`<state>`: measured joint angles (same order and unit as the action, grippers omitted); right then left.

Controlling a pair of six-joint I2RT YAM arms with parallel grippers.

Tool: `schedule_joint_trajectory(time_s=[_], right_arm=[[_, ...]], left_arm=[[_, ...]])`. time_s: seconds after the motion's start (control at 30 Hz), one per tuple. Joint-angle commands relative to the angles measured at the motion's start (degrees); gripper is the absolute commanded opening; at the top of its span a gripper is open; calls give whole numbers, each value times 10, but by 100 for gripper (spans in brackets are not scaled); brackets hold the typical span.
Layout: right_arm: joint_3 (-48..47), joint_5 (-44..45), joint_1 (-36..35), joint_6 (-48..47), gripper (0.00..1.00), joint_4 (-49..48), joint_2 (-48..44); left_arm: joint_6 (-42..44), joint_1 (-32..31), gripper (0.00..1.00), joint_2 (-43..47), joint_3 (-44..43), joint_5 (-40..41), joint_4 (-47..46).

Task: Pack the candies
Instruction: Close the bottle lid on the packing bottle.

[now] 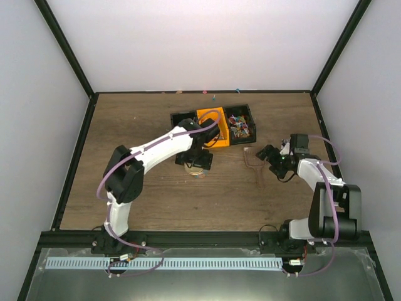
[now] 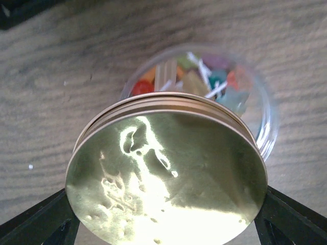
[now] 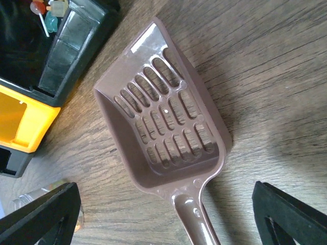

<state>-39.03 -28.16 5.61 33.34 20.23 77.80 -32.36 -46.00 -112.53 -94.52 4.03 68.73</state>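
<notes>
As candies (image 2: 214, 76) fill the jar (image 2: 265, 117), done: filling, likely.
Remaining: seating lid (image 2: 168, 178), gripped across wide left claw (image 2: 163, 224).
Right claw (image 3: 166, 214): wide open, empty, above scoop (image 3: 163, 127).

A brown bench (image 1: 156, 200) with wavy wood grain is boxed in by plain white walls on three sides: a back wall (image 1: 200, 44), a left wall (image 1: 31, 125) and a right wall (image 1: 376, 125). Black posts (image 1: 66, 47) run up the two far corners, and a black rail (image 1: 207, 238) edges the near side. Below the rail lies a grey metal ledge (image 1: 326, 282) carrying a white slotted strip (image 1: 163, 264). The light is soft, with faint shadows on the wood.
</notes>
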Motion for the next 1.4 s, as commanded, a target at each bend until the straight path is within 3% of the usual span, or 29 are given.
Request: schedule_joint_trajectory(time_s=[0.0, 0.27, 1.1, 1.37], right_arm=[[-29, -22, 8, -17, 94, -12, 20], [-40, -25, 11, -22, 94, -15, 45], [-65, -41, 12, -17, 94, -34, 99], [-64, -45, 12, -20, 94, -34, 98]], left_arm=[[23, 9, 90, -39, -77, -2, 32], [32, 19, 90, -66, -109, -49, 30], [59, 19, 91, -114, -129, -52, 59], [52, 19, 99, -105, -135, -42, 59]])
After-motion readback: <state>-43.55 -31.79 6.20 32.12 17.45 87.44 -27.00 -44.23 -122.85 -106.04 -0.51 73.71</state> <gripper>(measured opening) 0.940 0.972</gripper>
